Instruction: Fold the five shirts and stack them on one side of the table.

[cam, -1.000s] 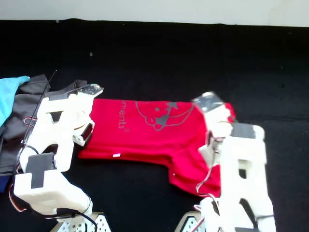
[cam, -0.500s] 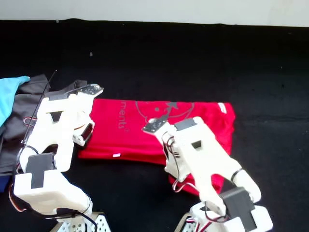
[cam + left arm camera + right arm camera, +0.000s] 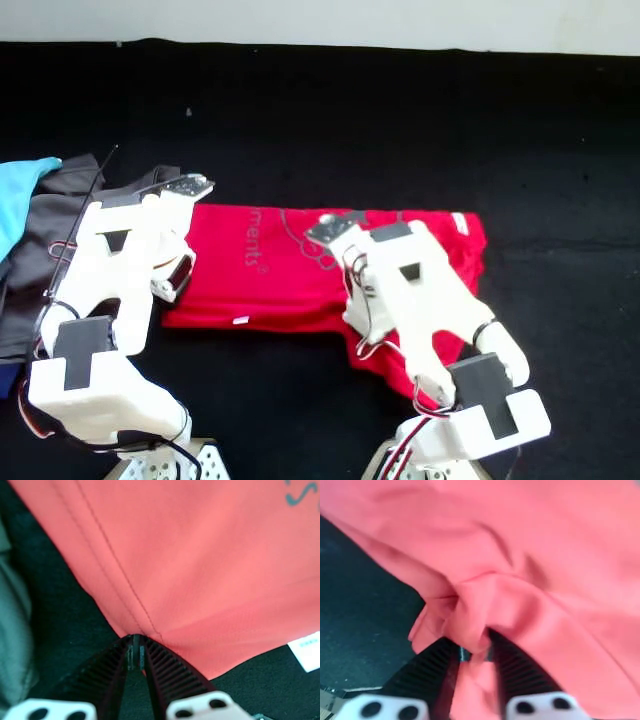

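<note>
A red shirt with a grey print lies flat across the middle of the black table. My left gripper is at its left edge; the left wrist view shows this gripper shut on the stitched hem of the red shirt. The right arm stretches over the shirt's middle, and its gripper sits low by the near edge. In the right wrist view the gripper is shut on a bunched fold of the red shirt.
More shirts are piled at the table's left edge, a light blue one on a dark grey one. A white label lies at the red shirt's near hem. Bare black tabletop spreads behind and to the right.
The right arm swung from the shirt's right edge to its middle, uncovering the right edge, then shifted slightly toward the back. The left arm kept still.
</note>
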Tool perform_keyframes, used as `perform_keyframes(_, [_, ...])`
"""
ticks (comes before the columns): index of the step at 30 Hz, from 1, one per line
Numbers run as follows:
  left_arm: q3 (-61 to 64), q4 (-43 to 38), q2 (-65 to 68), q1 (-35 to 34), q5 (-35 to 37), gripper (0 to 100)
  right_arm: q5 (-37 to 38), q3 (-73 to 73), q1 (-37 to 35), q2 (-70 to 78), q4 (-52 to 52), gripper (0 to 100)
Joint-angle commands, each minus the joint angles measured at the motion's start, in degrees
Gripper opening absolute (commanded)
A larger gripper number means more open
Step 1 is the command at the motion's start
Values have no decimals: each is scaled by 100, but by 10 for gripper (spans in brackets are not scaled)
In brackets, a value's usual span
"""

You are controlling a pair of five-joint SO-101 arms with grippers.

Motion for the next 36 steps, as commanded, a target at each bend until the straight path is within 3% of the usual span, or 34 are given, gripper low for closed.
perform_keyframes(1, [-127,-44,66,-101,-79,10,-35,-602,57,4,620,14])
perform_keyframes(8, [-127,-44,66,-101,-79,10,-9,-1068,57,4,1323,36])
perform_keyframes(13, [-127,-44,66,-101,-79,11,-9,-1024,31,22,1262,173])
perform_keyframes(22, [-127,-44,66,-101,-79,11,-18,-1015,48,40,866,10])
perform_keyframes(36, [-127,-44,66,-101,-79,11,-9,-1015,-110,-22,1613,5])
